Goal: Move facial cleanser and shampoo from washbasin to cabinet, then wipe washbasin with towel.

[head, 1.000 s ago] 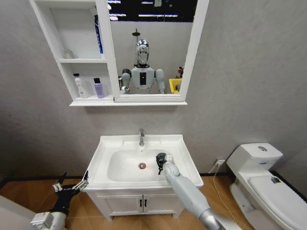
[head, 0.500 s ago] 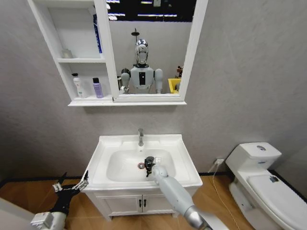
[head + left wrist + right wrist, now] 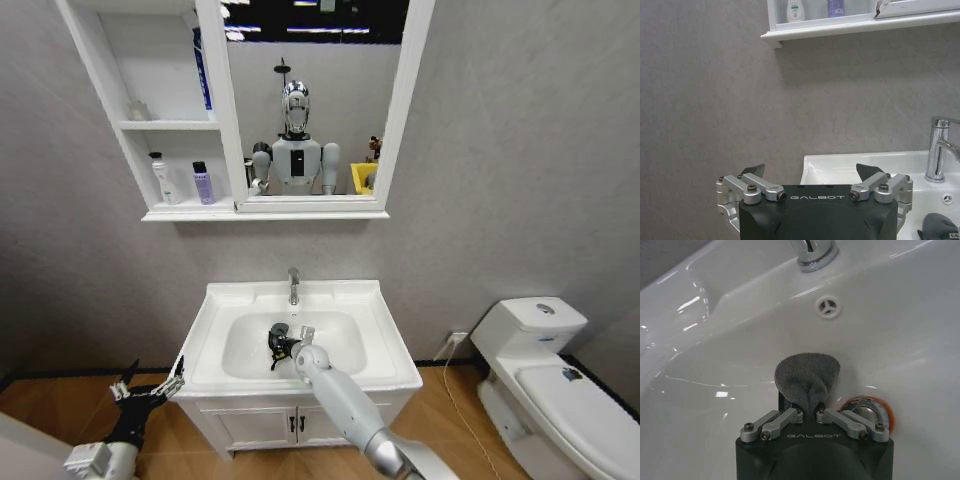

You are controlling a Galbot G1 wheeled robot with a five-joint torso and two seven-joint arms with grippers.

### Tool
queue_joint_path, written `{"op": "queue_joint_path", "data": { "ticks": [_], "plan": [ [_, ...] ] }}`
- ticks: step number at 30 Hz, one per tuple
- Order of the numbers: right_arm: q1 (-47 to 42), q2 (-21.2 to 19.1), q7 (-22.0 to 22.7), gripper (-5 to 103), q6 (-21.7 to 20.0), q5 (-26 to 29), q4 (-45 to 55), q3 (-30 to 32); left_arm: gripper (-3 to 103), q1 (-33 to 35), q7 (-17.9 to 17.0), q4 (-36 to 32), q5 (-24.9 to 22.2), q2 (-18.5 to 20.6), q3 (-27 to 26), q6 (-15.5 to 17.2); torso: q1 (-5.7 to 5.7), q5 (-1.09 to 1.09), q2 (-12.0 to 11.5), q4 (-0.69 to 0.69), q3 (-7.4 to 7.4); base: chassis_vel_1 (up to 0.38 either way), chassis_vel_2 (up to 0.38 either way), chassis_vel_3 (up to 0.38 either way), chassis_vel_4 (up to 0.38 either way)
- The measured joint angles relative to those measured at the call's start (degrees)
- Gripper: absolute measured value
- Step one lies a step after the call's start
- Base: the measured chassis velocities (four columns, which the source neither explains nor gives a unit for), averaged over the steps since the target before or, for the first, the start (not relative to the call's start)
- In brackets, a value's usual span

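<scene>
One towel (image 3: 807, 377), soft and light, is pinched at a bunched fold by the right gripper (image 3: 811, 412) inside the washbasin (image 3: 385, 340); left gripper (image 3: 810, 176) is held spread, idle.

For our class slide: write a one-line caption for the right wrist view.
Right gripper presses the grey towel into the washbasin bowl beside the drain.

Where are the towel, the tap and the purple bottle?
towel (image 3: 807, 377): right wrist view, on the grey fold ahead of the right gripper.
tap (image 3: 294, 285): head view, on its chrome upright stem.
purple bottle (image 3: 203, 186): head view, on its body, on the cabinet's lower shelf.
</scene>
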Motion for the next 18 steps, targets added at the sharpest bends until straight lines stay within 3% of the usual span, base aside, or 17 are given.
{"op": "queue_joint_path", "data": {
  "ticks": [3,4,7,10,16,18],
  "plan": [
    [-0.3,-1.6,5.3,7,-0.6,-4.6,-0.1,1.3,100,0.0,0.0,0.0,0.0,0.0,0.0,0.0,-0.01,0.01,0.0,0.02,0.0,0.0,0.0,0.0,0.0],
    [-0.3,-1.6,5.3,7,-0.6,-4.6,-0.1,1.3,100,0.0,0.0,0.0,0.0,0.0,0.0,0.0,-0.01,0.01,0.0,0.02,0.0,0.0,0.0,0.0,0.0],
    [-0.5,-4.5,8.4,7,0.0,-11.9,0.2,2.6,100,0.0,0.0,0.0,0.0,0.0,0.0,0.0,-0.01,0.01,0.0,-0.01,0.0,0.0,0.0,0.0,0.0],
    [-0.6,-5.7,9.0,7,0.5,-14.4,0.4,3.4,100,0.0,0.0,0.0,0.0,0.0,0.0,0.0,-0.01,0.02,0.0,0.0,-0.01,0.0,0.0,0.0,0.0],
    [-0.3,-6.0,7.1,7,0.7,-9.5,0.5,3.3,100,0.0,0.0,0.0,0.0,0.0,0.0,0.0,-0.01,-0.02,0.0,-0.03,-0.01,0.0,0.0,0.0,0.0],
    [0.0,-3.2,5.6,7,1.5,-4.4,-0.4,3.3,100,0.0,0.0,0.0,0.0,0.0,0.0,0.0,-0.01,0.0,0.0,-0.02,-0.01,0.0,0.0,0.0,0.0]
  ]
}}
